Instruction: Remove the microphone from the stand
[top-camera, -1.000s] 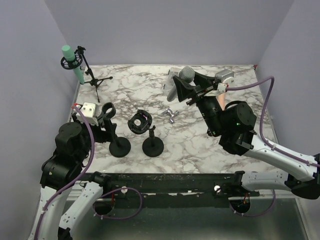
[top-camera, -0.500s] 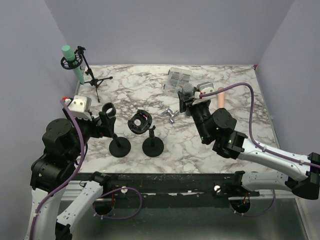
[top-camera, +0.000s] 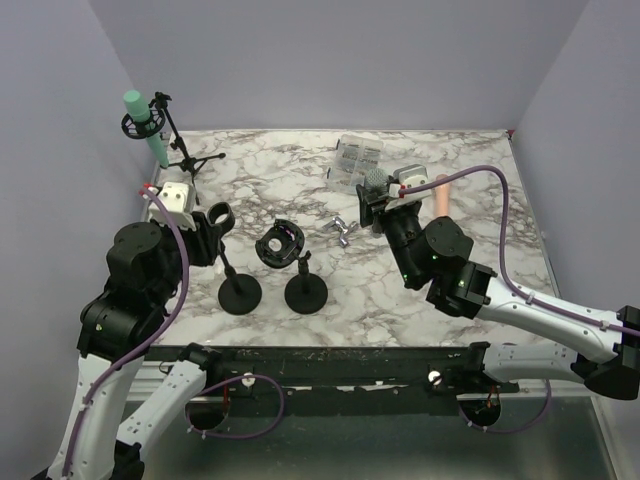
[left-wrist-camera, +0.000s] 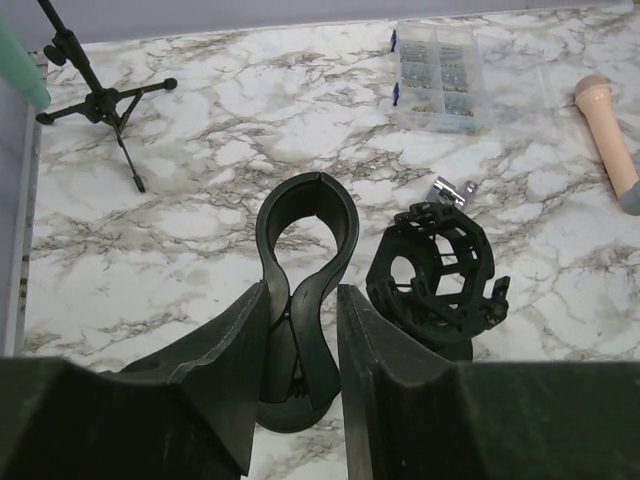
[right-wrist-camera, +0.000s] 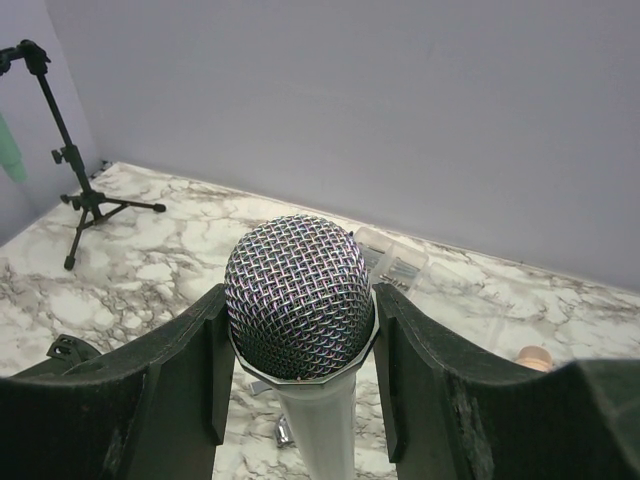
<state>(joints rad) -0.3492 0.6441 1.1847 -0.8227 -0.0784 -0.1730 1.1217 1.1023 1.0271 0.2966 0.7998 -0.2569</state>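
Note:
My right gripper (right-wrist-camera: 300, 318) is shut on the microphone (right-wrist-camera: 300, 290), a silver mesh head on a grey body, its fingers pressing the rim below the mesh. In the top view the microphone (top-camera: 374, 179) is held up at centre right, well apart from the stand. The stand (top-camera: 240, 291) is a black round base with a clip (top-camera: 219, 214) on top, and the clip ring is empty. My left gripper (left-wrist-camera: 303, 335) is closing around the clip's (left-wrist-camera: 307, 225) narrow lower part, a finger on each side.
A second black base (top-camera: 305, 293) stands beside a black shock mount (left-wrist-camera: 435, 272). A pink microphone (top-camera: 440, 196) lies at the right. A clear parts box (top-camera: 356, 158) sits at the back. A green microphone (top-camera: 146, 127) hangs on a tripod stand (top-camera: 188, 160) at the far left. A small metal piece (top-camera: 344, 229) lies mid-table.
My left gripper has gone from wide open to partly closed around the clip's lower part, and is still closing. My right gripper moved down and back with the microphone a second ago and has since held still.

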